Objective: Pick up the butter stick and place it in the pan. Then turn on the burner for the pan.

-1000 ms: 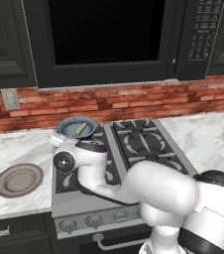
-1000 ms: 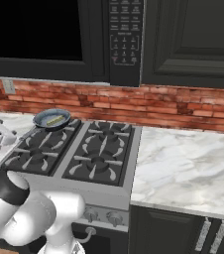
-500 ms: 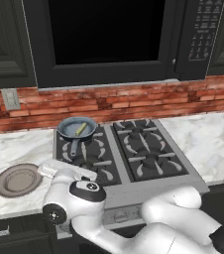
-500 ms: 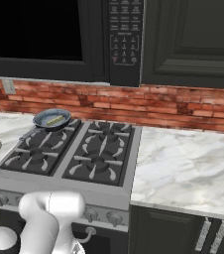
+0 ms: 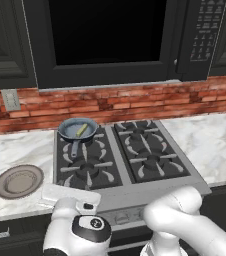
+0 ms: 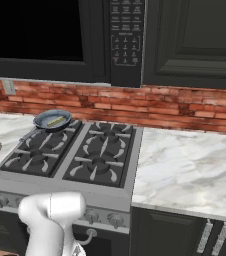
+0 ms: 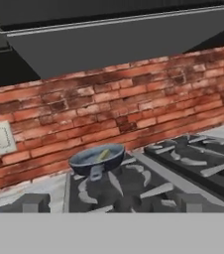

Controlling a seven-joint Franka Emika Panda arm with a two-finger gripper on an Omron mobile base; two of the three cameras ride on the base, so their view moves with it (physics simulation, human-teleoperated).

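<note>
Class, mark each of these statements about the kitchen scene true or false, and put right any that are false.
1. The butter stick lies inside the pan. True.
2. The pan sits on the stove's front right burner. False: it is on the back left burner.
3. A round plate rests on the counter left of the stove. True.
4. The wall behind the stove is white tile. False: it is red brick.
</note>
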